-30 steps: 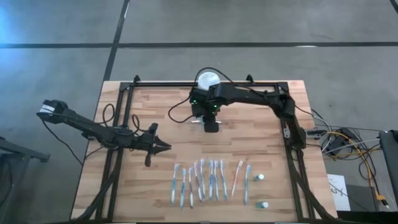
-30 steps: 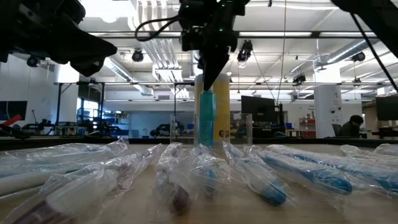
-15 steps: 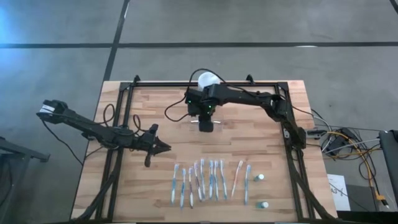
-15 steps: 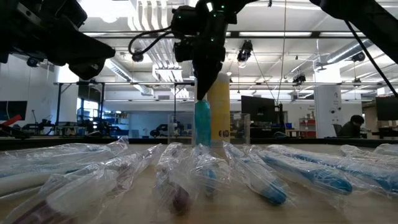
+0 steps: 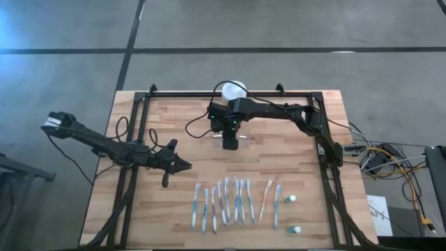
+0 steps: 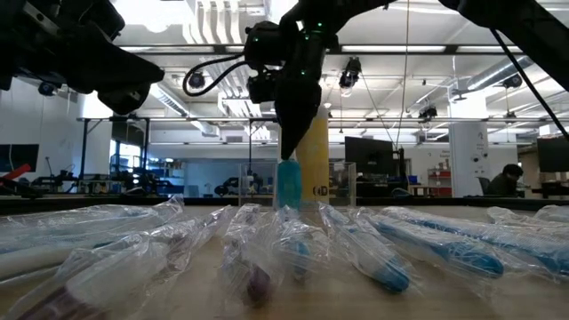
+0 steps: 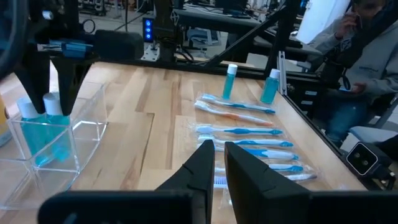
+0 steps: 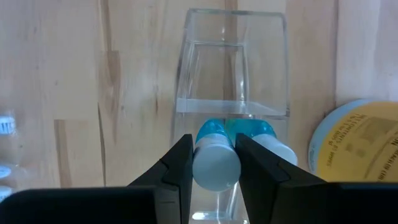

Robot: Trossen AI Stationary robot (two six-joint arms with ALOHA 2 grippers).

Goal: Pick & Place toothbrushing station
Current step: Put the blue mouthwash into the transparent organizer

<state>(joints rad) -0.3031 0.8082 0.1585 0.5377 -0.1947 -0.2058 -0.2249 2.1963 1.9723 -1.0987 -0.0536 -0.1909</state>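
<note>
A small clear plastic holder, the toothbrushing station (image 8: pixel 231 81), was seen on the pale wooden plank table (image 5: pixel 279 157), its thin see-through walls forming low rectangular compartments with glossy, squared edges. It was placed at the far middle of the table, just beside a round yellow jar with a white lid (image 5: pixel 233 90). Over the station the right gripper (image 8: pixel 214 163) was held, its two dark fingers clenched on a slim blue bottle with a white cap (image 8: pixel 216 162), which was kept upright and lowered into one compartment; a second blue bottle of the same kind (image 8: pixel 264 142) was already stood in that compartment, touching the first. The compartment beyond them was seen bare and transparent. Nearer the front edge than the station, a row of toothbrushes in crinkled clear wrappers (image 5: pixel 233 202) was laid out, with two more small blue bottles (image 7: pixel 231 81) stood at the row's end. The left gripper (image 5: pixel 182 165) was kept well apart from the station, its tapered fingers drawn almost together and grasping nothing.
</note>
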